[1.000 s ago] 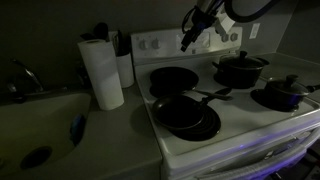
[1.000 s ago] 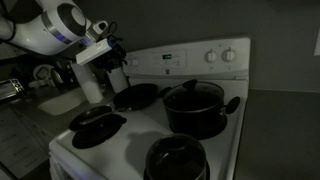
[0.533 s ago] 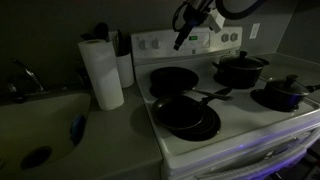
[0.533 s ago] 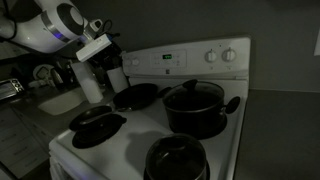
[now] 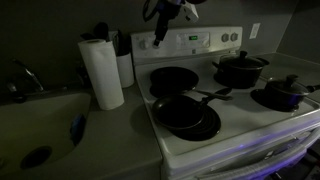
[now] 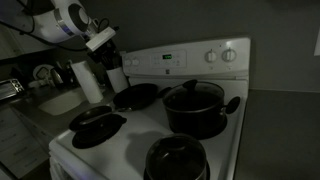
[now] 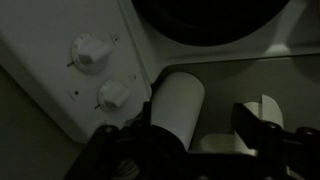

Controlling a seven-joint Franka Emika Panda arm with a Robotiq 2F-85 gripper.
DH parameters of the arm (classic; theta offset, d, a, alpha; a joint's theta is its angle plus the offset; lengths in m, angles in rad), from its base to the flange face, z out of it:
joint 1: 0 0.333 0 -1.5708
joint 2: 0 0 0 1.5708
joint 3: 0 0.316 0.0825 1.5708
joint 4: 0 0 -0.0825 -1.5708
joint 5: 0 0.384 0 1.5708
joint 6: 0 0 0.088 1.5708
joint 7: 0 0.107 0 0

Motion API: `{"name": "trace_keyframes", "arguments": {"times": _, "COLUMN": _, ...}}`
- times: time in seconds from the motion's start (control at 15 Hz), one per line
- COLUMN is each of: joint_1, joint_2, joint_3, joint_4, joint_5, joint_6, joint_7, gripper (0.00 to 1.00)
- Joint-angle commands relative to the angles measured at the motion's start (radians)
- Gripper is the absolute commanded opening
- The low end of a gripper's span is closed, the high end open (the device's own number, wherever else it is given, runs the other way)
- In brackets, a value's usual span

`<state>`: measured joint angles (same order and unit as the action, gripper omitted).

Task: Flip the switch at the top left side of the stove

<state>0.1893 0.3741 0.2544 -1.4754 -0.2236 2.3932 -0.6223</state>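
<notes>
The white stove (image 5: pixel 243 108) has a raised back panel (image 5: pixel 195 41) with a display and small knobs; it also shows in the other exterior view (image 6: pixel 136 124). My gripper (image 5: pixel 157 36) hangs just in front of the panel's left end, above the rear left burner, and shows as a white block with dark fingers (image 6: pixel 106 58). In the wrist view two white knobs (image 7: pixel 90 52) (image 7: pixel 113 95) sit on the panel at the left. My gripper (image 7: pixel 185 140) is open and empty, a little short of them, with its jaws wide apart.
A paper towel roll (image 5: pixel 101 72) (image 7: pixel 178 100) and a utensil holder (image 5: pixel 123 66) stand on the counter left of the stove. Dark pans (image 5: pixel 175 80) (image 5: pixel 190 116) and lidded pots (image 5: pixel 240 68) (image 5: pixel 280 94) cover the burners. A sink (image 5: pixel 40 125) lies at the far left.
My gripper has moved left along the back panel, from near the display to the panel's left end, and a little higher. It has started to close.
</notes>
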Motion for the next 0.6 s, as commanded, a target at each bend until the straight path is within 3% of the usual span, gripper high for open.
{"name": "trace_keyframes", "arguments": {"times": 0.0, "joint_1": -0.003, "joint_2": 0.171, "joint_3": -0.007, "joint_4": 0.251, "joint_5": -0.003, "joint_6": -0.092, "joint_7": -0.182, "gripper": 0.52}}
{"name": "trace_keyframes", "arguments": {"times": 0.2, "joint_1": 0.033, "joint_2": 0.267, "joint_3": -0.063, "joint_4": 0.398, "joint_5": -0.079, "joint_6": -0.114, "joint_7": -0.249, "gripper": 0.3}}
{"name": "trace_keyframes", "arguments": {"times": 0.47, "joint_1": 0.068, "joint_2": 0.381, "joint_3": -0.096, "joint_4": 0.56, "joint_5": -0.128, "joint_6": -0.037, "joint_7": -0.304, "gripper": 0.03}}
{"name": "trace_keyframes", "arguments": {"times": 0.53, "joint_1": 0.074, "joint_2": 0.406, "joint_3": -0.099, "joint_4": 0.595, "joint_5": -0.125, "joint_6": -0.014, "joint_7": -0.312, "gripper": 0.0}}
